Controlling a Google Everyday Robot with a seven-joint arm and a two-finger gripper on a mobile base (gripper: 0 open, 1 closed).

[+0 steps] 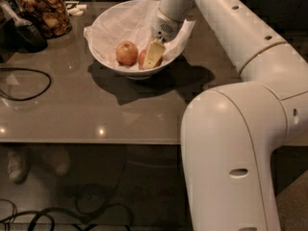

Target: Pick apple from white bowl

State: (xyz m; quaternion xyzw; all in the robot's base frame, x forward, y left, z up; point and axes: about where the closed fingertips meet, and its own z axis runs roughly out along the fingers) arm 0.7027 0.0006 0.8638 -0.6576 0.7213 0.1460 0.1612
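Observation:
The white bowl (108,57) stands on the grey table, lined with crumpled white paper. Two apples lie in it. The rounder, yellow-orange apple (126,52) sits in plain view at the left. The redder apple (142,57) lies just to its right, mostly hidden behind my gripper. My gripper (154,56) reaches down into the bowl from the upper right, right against the red apple. Whether it holds the apple does not show.
A glass jar of snacks (44,9) stands at the back left beside a dark object (26,32). A black cable (24,83) loops on the table's left. The table's front edge (96,141) runs across the middle. My white arm (240,129) fills the right side.

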